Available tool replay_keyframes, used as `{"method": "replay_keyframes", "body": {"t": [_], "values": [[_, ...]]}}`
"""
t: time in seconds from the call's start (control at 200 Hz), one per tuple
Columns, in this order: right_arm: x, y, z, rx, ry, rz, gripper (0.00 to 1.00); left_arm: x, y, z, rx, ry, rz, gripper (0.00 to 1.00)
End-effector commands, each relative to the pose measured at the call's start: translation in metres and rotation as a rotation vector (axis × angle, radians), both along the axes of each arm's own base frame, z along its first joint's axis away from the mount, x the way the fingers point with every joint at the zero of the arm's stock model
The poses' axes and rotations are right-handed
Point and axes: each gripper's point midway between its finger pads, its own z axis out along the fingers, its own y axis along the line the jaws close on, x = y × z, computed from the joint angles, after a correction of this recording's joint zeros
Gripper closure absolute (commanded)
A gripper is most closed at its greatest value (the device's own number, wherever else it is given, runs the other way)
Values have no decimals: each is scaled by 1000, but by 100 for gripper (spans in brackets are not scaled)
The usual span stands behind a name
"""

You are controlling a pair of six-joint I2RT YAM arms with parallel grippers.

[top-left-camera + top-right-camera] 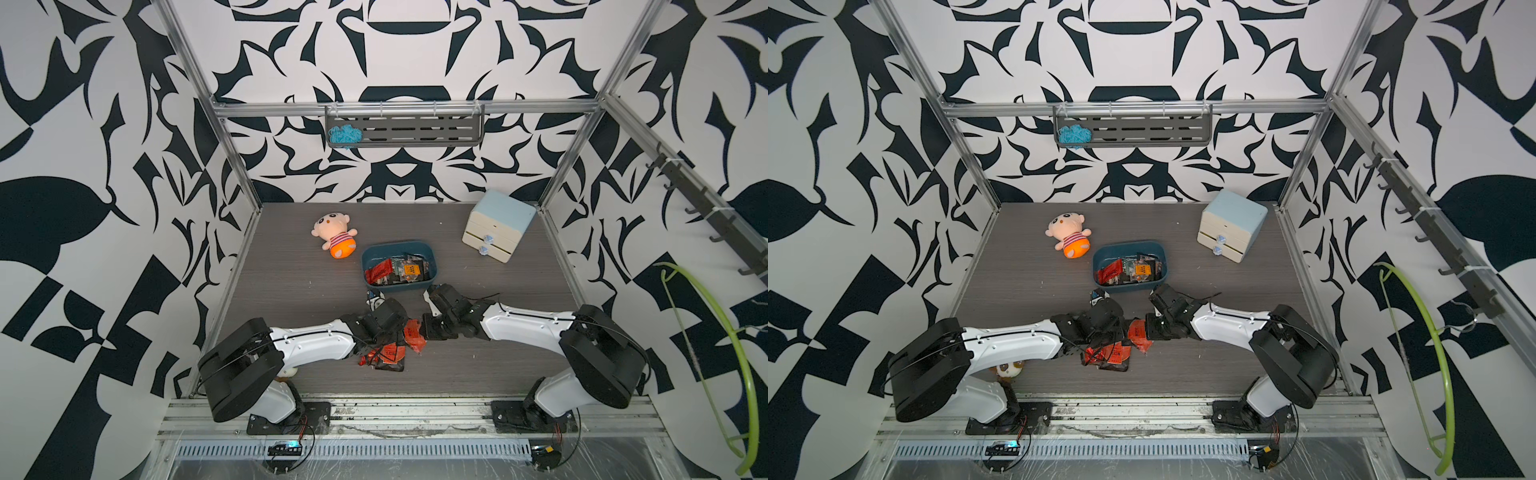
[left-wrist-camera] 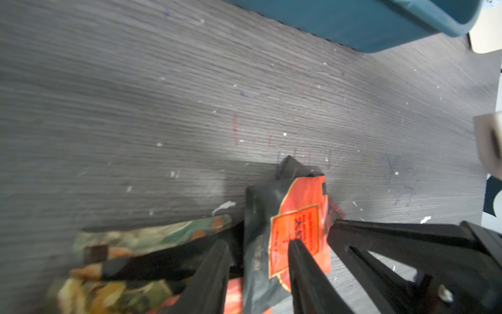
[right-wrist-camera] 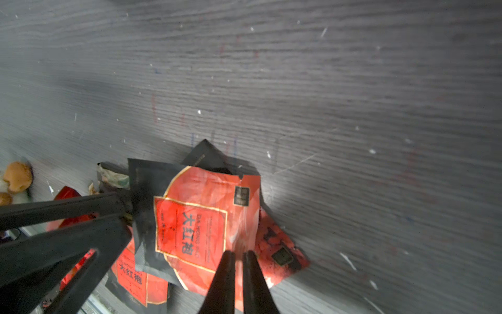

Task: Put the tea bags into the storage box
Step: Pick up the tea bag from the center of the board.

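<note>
The right hand (image 3: 239,255) is clenched on the edge of a red tea bag (image 3: 195,217). The left hand (image 2: 258,261), part-open, straddles its black side. Loose bags (image 1: 384,357) lie on the table (image 1: 291,291) near the box (image 1: 397,288), on its robot-facing side. More lie inside.

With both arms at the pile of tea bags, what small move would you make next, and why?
Probably lift the right gripper slightly: its fingers look pinched on the edge of the red-labelled tea bag, while the left gripper, fingers apart, straddles what seems the same bag. A lift would show whether it comes free for the storage box.
</note>
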Motion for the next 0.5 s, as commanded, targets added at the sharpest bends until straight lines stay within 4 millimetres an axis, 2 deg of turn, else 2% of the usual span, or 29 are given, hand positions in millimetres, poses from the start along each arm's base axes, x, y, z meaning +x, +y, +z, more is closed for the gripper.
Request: {"method": "replay_keyframes", "body": {"t": [0.0,0.495], "values": [[6,5,8,3,-23,-10,88,5,-10,2,-9,3,-27,59],[4,2,-2,-22,-7,-7,89,7,-19,-8,1,34,-41,62]]}}
